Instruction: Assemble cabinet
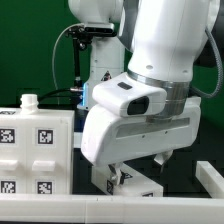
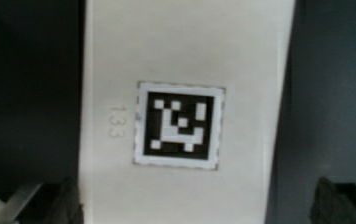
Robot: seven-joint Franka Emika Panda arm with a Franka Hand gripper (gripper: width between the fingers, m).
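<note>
Across the middle of the exterior view I have the arm (image 1: 160, 50), filling most of the picture and reaching down toward the black table (image 1: 85, 205). Off to that view's left stands the biggest cabinet part, a white box (image 1: 35, 150) with four marker tags on its near face and a small nub on top. Directly under the wrist lies a thick white block (image 1: 130, 188), well apart from the box. Another white piece (image 1: 210, 180) sits cut off at that view's right edge. The gripper (image 1: 140, 168) hangs just over the block, jaws apart. From the wrist view the block (image 2: 193, 50) runs lengthwise between the dark fingers (image 2: 33, 203), one on each long edge; I cannot tell whether they touch it. It carries several tags, the one on top with "133" printed just beside it.
</note>
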